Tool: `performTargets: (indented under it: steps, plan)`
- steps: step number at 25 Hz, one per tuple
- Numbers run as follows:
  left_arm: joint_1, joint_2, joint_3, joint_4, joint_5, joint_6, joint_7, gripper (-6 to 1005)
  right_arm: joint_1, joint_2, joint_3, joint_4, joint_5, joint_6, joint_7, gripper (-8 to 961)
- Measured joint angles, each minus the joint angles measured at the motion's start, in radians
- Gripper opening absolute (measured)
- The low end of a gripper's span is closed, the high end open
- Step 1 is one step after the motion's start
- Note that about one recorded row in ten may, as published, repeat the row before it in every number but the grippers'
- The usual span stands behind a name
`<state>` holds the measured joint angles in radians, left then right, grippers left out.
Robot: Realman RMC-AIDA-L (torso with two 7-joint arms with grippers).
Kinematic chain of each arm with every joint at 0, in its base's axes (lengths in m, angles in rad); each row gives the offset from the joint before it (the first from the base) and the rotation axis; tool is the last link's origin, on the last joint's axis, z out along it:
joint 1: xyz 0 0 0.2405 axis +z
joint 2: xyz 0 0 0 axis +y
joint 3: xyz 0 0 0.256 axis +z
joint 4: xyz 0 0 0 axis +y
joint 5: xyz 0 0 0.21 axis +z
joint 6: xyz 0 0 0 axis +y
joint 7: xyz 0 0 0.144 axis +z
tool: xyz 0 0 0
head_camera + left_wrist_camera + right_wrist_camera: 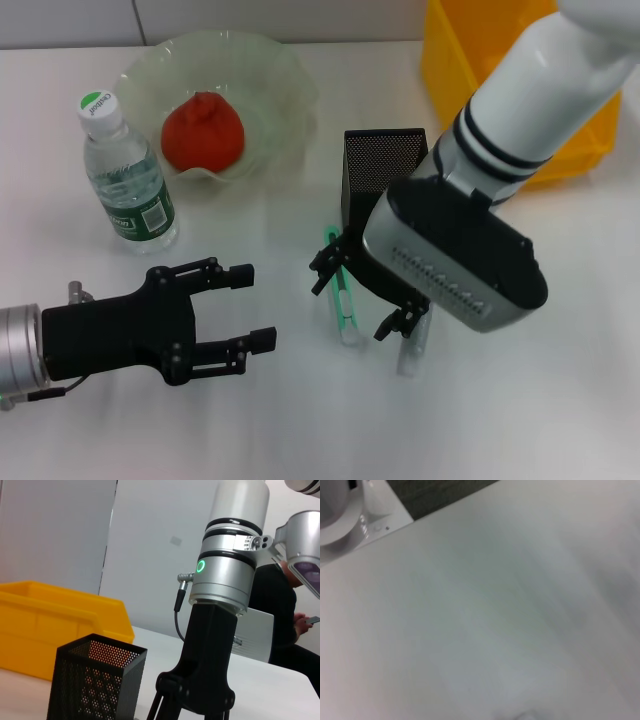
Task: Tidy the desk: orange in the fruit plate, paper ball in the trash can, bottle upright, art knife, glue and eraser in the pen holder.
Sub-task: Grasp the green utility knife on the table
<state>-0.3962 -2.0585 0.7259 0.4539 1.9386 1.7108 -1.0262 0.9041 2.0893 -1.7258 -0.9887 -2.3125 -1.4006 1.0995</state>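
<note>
One knife, one glue stick under my right gripper (365, 298).
Its jaws straddle the art knife (341, 285), spread; left gripper (252, 308) idle, open, by one upright bottle (125, 175).

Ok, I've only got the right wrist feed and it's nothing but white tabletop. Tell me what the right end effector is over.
Observer: In the head view the right end effector is open and low over the art knife, which lies on the desk between its fingers.
Operator: Give me the glue and the pen holder too.
Observer: The glue lies on the desk beside the knife, toward the robot's right. The pen holder stands upright just behind both.
Operator: Now report the left arm.
Observer: The left end effector is open and holds nothing, in front of the upright bottle.
</note>
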Motion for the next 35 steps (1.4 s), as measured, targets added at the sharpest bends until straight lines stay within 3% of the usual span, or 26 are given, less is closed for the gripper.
performTargets:
  steps: [9,21,22,35]
  plan:
    - [0.002,0.006,-0.003,0.0,0.001,-0.005,0.003,781,0.03,0.0,-0.047,0.029,0.0,0.006,-0.018,799]
    - [0.002,0.003,-0.005,0.0,-0.005,-0.008,0.004,779,0.038,0.003,-0.081,0.08,0.029,0.076,-0.09,625]
    - [0.002,0.002,-0.006,0.0,-0.006,-0.008,0.006,779,0.047,0.003,-0.084,0.089,0.034,0.077,-0.097,420]
    - [0.003,0.0,-0.019,0.0,-0.009,-0.008,0.004,777,0.112,0.003,-0.102,0.195,0.069,0.093,-0.158,386]
